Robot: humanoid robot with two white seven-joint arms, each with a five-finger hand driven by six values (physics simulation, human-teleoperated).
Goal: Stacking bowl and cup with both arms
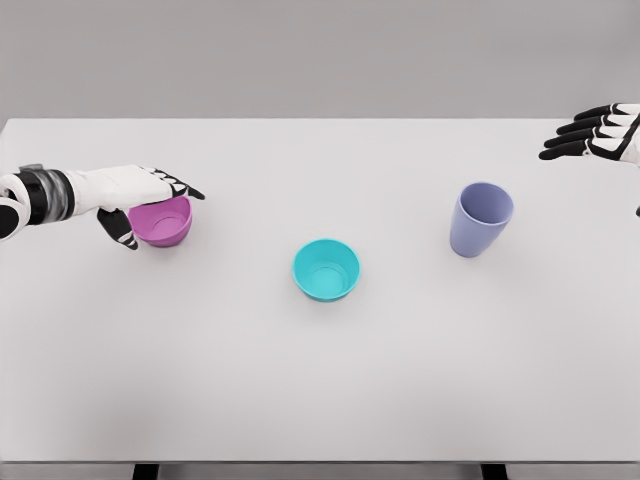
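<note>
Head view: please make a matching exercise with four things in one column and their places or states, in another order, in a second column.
1. pink bowl
2. teal bowl
3. purple cup
4. right hand

a. standing alone at the table's middle
b. at the far right edge, fingers extended, holding nothing
c. under the left hand
d. upright, right of the middle

Pairs: 1-c, 2-a, 3-d, 4-b

The table (320,400) is a plain pale grey-white under a flat grey wall (320,50). One bowl (166,222) is magenta-pink, the other bowl (326,270) is turquoise, and the cup (480,220) is a soft lavender-blue. The left hand (140,195) and the right hand (598,132) are white with black fingers, and the left wrist carries black and grey bands.
</note>
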